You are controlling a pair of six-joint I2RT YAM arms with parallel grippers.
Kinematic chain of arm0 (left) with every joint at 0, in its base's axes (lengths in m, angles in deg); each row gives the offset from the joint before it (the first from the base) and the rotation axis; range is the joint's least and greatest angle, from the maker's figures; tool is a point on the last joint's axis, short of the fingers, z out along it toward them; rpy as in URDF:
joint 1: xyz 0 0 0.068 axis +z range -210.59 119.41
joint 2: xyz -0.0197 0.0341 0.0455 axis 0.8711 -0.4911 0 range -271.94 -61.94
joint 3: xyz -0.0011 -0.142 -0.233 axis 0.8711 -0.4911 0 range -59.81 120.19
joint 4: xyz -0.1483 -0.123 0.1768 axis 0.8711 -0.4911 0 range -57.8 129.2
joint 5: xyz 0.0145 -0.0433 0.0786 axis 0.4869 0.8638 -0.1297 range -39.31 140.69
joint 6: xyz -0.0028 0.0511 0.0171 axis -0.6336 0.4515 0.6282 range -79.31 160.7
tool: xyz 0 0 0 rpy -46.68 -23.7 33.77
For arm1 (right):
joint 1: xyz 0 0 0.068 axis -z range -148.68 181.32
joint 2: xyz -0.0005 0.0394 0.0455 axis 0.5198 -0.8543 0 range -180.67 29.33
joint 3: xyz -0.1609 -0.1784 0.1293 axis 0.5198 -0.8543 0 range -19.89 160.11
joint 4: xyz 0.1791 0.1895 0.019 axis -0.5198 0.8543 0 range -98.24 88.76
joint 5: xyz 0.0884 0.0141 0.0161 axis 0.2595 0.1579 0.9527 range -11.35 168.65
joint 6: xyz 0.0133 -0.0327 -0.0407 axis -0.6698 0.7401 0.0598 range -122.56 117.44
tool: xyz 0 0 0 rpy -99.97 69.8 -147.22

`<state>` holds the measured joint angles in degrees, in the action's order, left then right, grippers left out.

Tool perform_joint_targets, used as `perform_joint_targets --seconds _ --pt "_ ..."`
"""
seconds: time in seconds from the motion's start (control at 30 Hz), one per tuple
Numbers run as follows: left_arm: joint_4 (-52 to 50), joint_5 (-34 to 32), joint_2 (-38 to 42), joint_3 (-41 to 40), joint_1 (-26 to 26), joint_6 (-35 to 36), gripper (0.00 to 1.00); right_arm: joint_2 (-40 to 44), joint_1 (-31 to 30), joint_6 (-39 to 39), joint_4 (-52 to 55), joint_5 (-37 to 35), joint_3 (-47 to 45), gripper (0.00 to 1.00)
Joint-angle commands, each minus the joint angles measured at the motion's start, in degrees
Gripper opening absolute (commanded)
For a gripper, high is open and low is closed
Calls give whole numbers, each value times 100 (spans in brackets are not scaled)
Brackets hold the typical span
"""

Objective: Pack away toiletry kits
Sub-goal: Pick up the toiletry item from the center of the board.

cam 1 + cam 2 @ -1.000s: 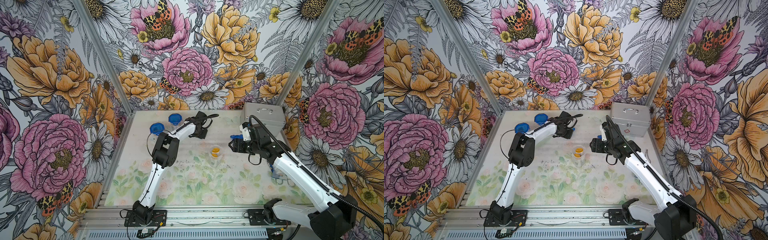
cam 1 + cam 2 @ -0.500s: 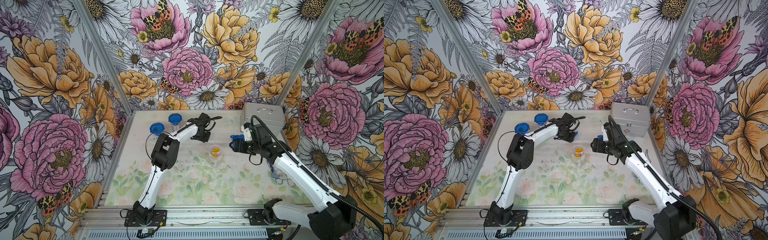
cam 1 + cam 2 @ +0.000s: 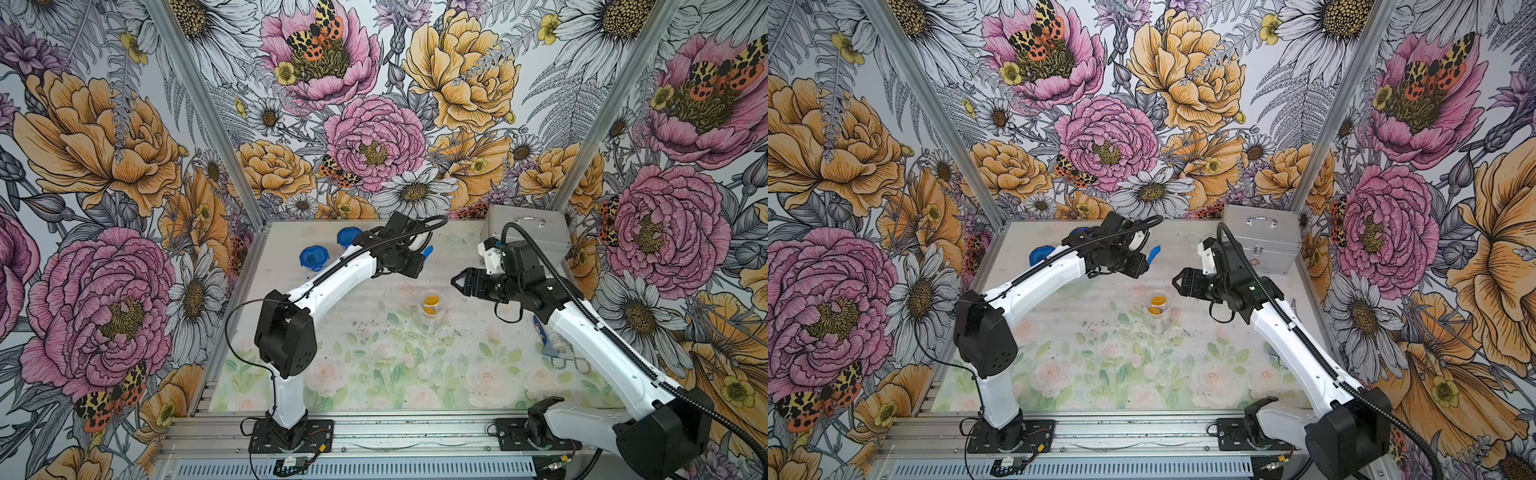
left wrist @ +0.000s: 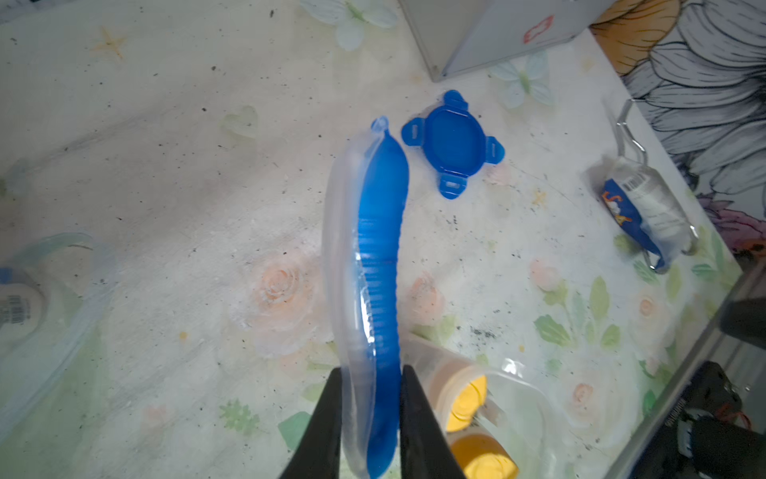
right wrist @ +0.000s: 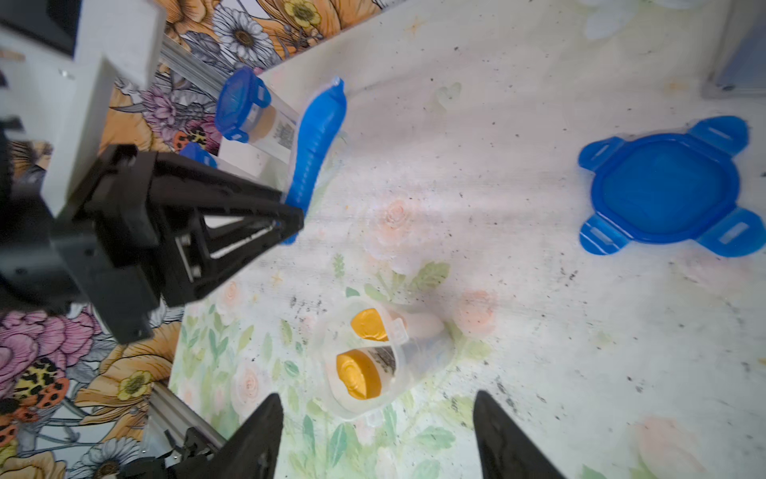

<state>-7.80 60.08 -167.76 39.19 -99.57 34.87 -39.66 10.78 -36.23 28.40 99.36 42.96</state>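
Wrapped blue toothbrush (image 4: 381,249) in left end effector (image 4: 373,369), bristles indiscernible.

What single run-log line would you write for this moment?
left gripper: shut on blue toothbrush | right gripper: open, near cup | cup: uncovered, two gold-capped bottles inside | loose blue lid: lying apart

Robot lab booth: floral walls (image 3: 374,104), aluminium rail (image 3: 415,432)

Bright, even light gives soft, faint shadows in both top views. In the left wrist view, a clear plastic cup (image 4: 89,269) is blurred.
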Motion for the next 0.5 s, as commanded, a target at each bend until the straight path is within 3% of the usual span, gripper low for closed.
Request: perform_joint_targets --seconds 0.0,0.17,0.47 --pt "147 260 429 -247 -281 4 0 -30 23 -336 -797 681 -57 71" --pt "227 395 863 -518 -639 -61 0 -131 6 -845 -1660 1149 -326 69" --pt "260 478 1352 -865 -778 -250 0 -360 -5 -1134 -1968 1269 -436 63"
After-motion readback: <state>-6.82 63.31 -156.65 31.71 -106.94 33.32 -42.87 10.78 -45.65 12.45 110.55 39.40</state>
